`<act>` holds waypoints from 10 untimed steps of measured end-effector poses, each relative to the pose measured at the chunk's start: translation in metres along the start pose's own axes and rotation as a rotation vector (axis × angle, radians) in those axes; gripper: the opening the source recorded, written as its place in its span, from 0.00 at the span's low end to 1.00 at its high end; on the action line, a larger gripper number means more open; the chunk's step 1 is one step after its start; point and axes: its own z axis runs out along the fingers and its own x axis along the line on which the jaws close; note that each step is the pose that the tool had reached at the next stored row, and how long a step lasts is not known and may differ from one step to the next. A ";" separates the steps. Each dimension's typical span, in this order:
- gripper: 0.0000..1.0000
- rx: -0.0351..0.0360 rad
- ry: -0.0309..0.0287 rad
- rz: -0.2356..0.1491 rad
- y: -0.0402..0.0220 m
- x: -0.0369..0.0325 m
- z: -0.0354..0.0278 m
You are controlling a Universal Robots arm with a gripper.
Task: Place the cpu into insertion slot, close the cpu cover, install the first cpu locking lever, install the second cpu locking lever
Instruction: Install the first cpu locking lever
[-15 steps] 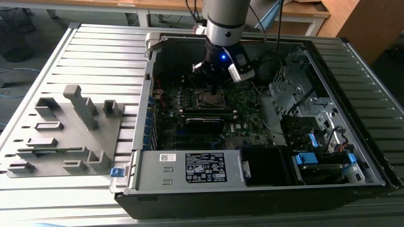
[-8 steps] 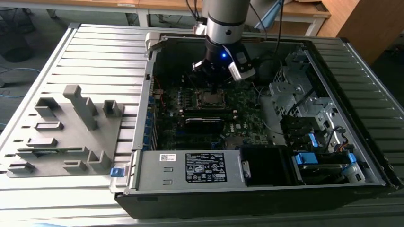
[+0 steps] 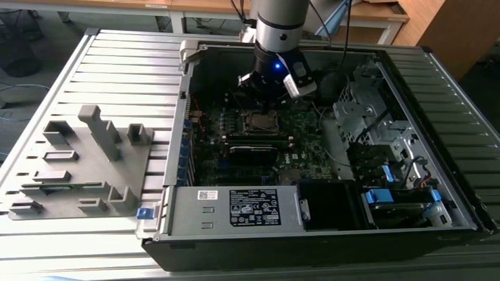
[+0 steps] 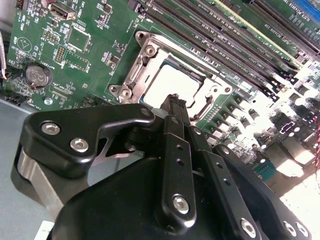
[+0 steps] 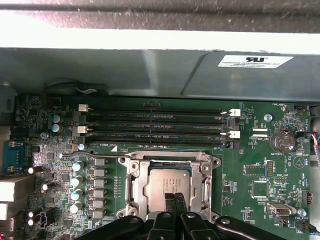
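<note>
— Black fingers, pressed together at the tips: the pincer (image 4: 175, 102) was closed and had hold of nothing, as far as both wrist views showed.

— Where did it hang?

— Over one edge of the cpu (image 5: 167, 182); whether it touched, I could not tell. The cpu lay flat in the insertion slot (image 3: 260, 122), with the cpu cover (image 5: 136, 185) folded down round it and the silvery top showing through its window.

— And the levers?

— One locking lever (image 5: 100, 156) ran as a thin wire along the socket's side facing the memory slots (image 5: 155, 127). Hooked or free, I could not say.

— Where on the board?

— Near the middle of the green board (image 5: 250, 165), with the memory slots between the socket and the board's edge by the case wall (image 5: 150, 70).

— What worried you?

— By my judgement, closed tips made a narrow pusher. Had they slid off a springy lever, it could have snapped back up, and the fingers could have skidded into the capacitors (image 5: 77, 180) just beside the socket. Pressing the cover off-centre could also have loaded the chip unevenly on its contacts.
</note>
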 end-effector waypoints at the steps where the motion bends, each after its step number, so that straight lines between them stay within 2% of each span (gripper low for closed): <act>1: 0.11 0.0002 0.0000 0.000 0.0000 0.0000 -0.0002; 10: 0.11 0.0003 0.0001 0.000 0.0001 0.0000 -0.0029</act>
